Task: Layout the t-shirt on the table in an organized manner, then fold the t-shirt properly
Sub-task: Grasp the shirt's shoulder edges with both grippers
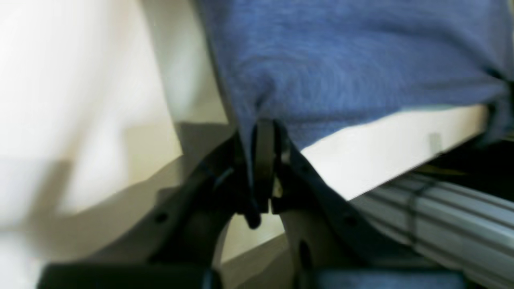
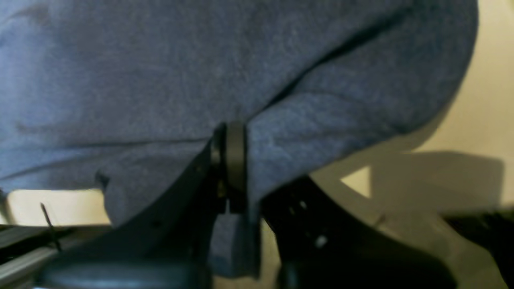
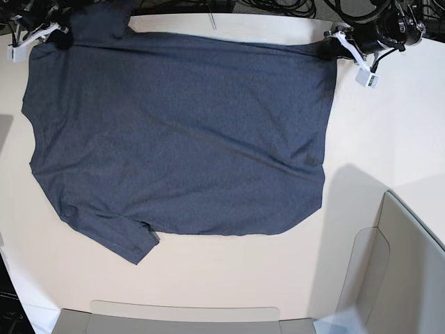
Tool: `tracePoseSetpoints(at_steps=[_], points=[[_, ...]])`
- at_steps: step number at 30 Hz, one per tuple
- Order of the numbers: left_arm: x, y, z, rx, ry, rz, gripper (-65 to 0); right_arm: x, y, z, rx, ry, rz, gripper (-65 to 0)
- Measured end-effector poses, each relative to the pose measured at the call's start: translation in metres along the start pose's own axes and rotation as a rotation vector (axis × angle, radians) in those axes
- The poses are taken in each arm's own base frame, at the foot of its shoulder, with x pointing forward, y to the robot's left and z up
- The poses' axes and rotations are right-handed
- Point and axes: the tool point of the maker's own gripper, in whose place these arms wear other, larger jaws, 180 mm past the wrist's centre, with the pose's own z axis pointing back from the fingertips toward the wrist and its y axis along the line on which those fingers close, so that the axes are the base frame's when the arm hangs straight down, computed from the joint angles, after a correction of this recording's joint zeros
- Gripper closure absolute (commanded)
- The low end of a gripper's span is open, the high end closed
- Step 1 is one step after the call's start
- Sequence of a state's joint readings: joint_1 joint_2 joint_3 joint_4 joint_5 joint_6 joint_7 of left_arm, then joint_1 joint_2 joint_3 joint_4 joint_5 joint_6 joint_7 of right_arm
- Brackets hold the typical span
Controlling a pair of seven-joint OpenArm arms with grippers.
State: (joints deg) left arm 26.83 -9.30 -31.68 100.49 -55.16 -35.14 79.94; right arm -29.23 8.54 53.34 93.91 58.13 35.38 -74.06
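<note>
While our left wrist camera looks up its closed fingers, we see our left gripper (image 1: 263, 160) pinching an edge of the t-shirt (image 1: 345, 64) above the table (image 1: 385, 148). Through the right wrist view, our right gripper (image 2: 229, 160) is clamped on the cloth, blue fabric filling the frame. From the base view, we hold the shirt at both far corners; it lies spread, plain side up, across the off-white tabletop.

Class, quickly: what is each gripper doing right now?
Left gripper: shut on the t-shirt edge.
Right gripper: shut on the t-shirt.
</note>
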Motion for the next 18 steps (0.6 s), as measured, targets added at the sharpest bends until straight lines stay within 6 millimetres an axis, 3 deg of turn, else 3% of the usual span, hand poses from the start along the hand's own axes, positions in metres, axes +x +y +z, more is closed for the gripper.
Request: tracePoseSetpoints(at_steps=[9, 18], points=[[0.007, 0.010, 0.014, 0.041, -0.009, -0.026, 0.0, 0.002, -0.004, 0.002, -0.013, 0.017, 0.019, 0.0], [0.017, 0.001, 0.015, -0.011, -0.053, -0.022, 0.0, 0.000, 0.006, 0.008, 0.064, 0.008, -0.030, 0.0]])
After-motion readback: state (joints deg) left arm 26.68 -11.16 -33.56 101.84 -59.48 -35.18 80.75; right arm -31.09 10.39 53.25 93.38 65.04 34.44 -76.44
